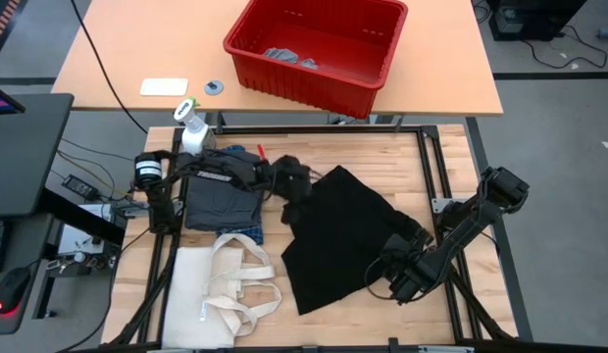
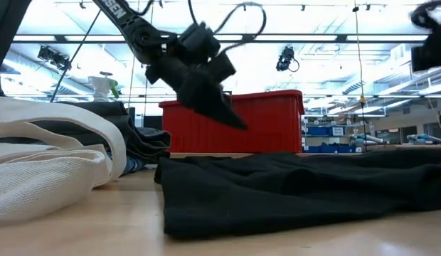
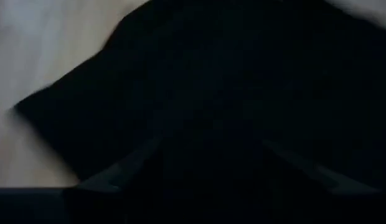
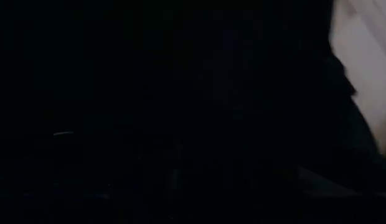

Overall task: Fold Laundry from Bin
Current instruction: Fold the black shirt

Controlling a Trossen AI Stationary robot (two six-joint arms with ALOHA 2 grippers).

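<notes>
Wooden slats are forming the work table [image 1: 382, 157], and a second, lighter table [image 1: 431, 88] is standing beyond it, carrying the red bin [image 1: 378, 83]. Small light grey pieces [image 1: 284, 54] are lying inside the bin against its near wall. A large black piece [image 1: 338, 230] is lying spread across the middle of the work table, with one corner reaching toward the right arm. The left gripper [image 1: 294, 201] is hovering over the black piece's upper left edge; in the low view its fingers [image 2: 224, 110] are pointing down, clear of the cloth, and the left wrist view is showing them parted with nothing between them. The right gripper [image 1: 397, 279] is sitting low at the black piece's lower right edge; whether its fingers are gripping the cloth cannot be told. A dark grey piece [image 1: 221, 201] is lying folded left of the black one, on a blue plaid shirt [image 1: 247, 231]. A cream tote bag [image 1: 221, 289] is lying nearer the front edge, and a spray bottle [image 1: 191, 127] is standing at the table's far left.
</notes>
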